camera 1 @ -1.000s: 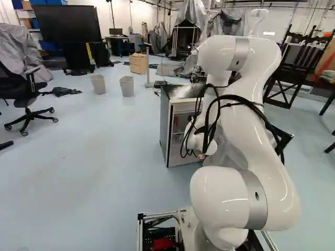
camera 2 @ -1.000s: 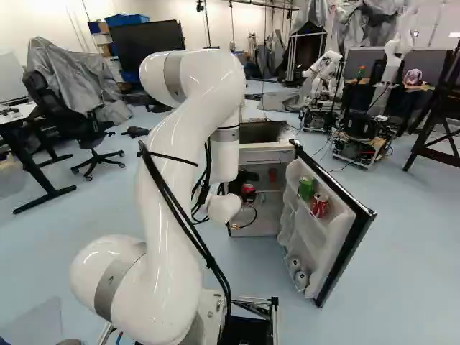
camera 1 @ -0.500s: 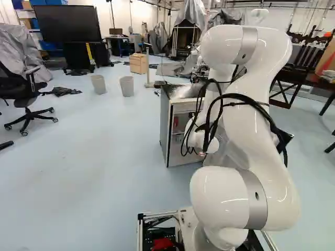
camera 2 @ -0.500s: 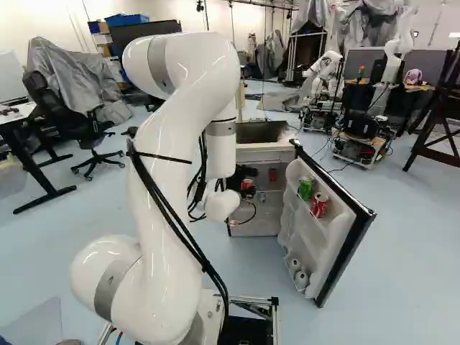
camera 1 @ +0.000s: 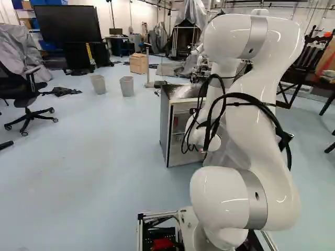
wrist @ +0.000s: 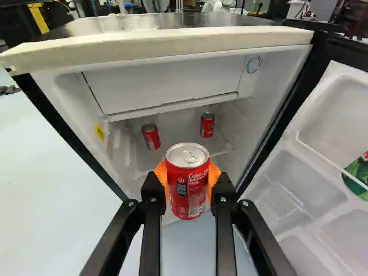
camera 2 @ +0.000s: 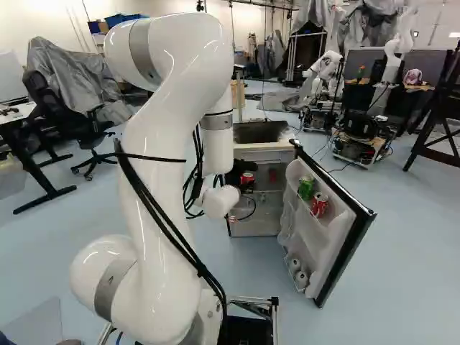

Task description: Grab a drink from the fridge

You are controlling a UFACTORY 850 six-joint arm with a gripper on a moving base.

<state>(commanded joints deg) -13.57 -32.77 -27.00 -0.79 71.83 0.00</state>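
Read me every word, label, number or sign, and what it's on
Red can in the hand: brand lettering, not read out; finer print too small.
Yellow sticker on the fridge's inner wall: too small to read.
Two red cans inside, green can in the door: too small.

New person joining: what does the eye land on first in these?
The red can gripped between the fingers, with the open fridge behind it. Then the big white arm, left of the middle in the right base view; to its right, the door hangs wide open with a green can in its rack.
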